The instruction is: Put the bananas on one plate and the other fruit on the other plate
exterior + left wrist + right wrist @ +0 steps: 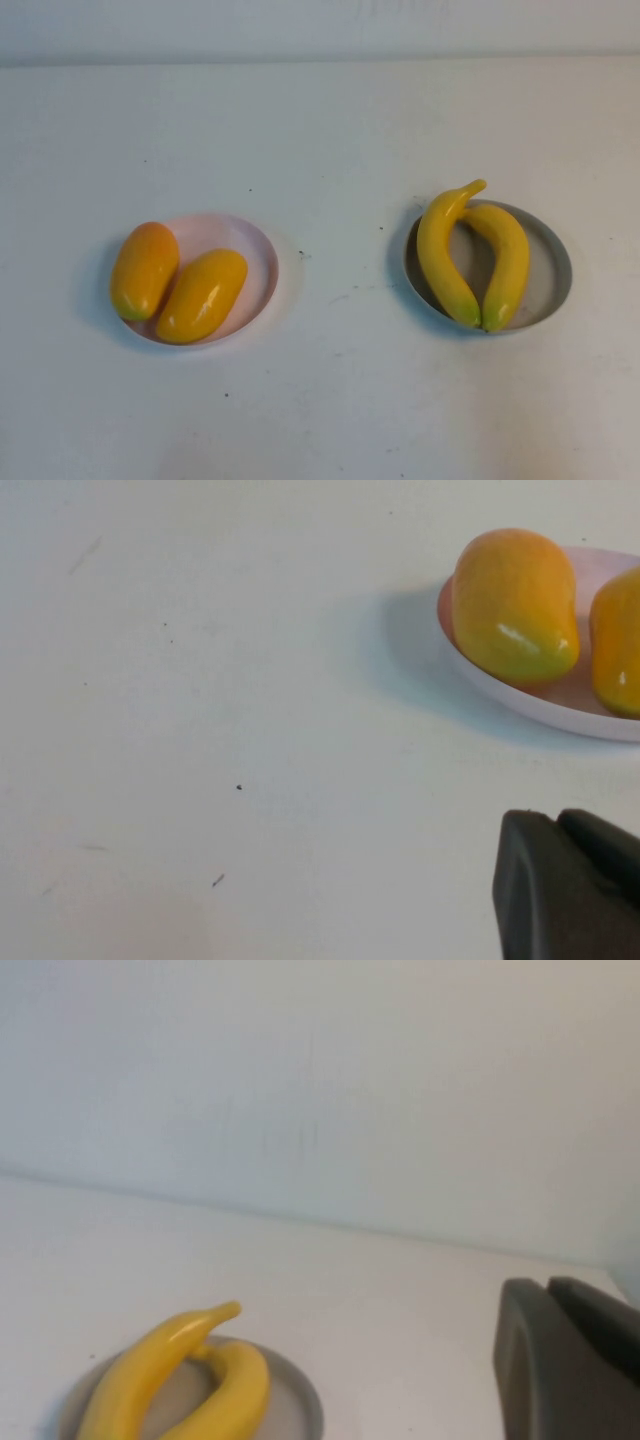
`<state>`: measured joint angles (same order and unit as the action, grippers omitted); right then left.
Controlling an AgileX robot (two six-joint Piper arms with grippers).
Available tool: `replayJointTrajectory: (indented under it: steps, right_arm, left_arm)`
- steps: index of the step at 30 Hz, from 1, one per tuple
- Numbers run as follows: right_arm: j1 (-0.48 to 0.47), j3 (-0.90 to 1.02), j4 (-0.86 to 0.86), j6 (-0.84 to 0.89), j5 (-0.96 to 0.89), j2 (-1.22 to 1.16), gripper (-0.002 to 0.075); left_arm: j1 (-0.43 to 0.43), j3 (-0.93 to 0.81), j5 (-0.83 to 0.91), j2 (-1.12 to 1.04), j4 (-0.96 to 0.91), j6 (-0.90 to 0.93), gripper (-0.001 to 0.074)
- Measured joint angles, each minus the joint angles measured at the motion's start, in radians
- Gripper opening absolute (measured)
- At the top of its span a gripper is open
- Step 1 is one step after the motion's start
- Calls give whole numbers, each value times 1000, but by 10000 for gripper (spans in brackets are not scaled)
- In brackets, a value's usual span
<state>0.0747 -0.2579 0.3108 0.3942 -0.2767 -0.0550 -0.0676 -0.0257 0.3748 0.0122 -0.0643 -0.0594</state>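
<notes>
The dark left gripper (570, 885) and dark right gripper (570, 1360) hover off-table, finger state untellable, while two glossy curved yellow bananas (470, 255) fill the grey-blue plate (555, 265) at three o'clock and two plump orange-yellow fruits (180, 282) the pink plate (255, 255) at nine; all look stiff, light, slippery, best gripped mid-body.

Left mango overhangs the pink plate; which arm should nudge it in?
Left, probably: the left gripper sits beside that mango and pink plate; the right gripper is by the bananas.
</notes>
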Motion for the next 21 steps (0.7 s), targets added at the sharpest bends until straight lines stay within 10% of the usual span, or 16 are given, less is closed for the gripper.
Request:
replayJointTrajectory:
  steps: [9,21]
  right_arm:
    - [0,280,35,2,312,55,-15]
    - [0,282,49,2,19,65,-15]
  left_arm:
    - [0,0,0,0,0,0,-2]
    - [0,0,2,0,0,0,-2]
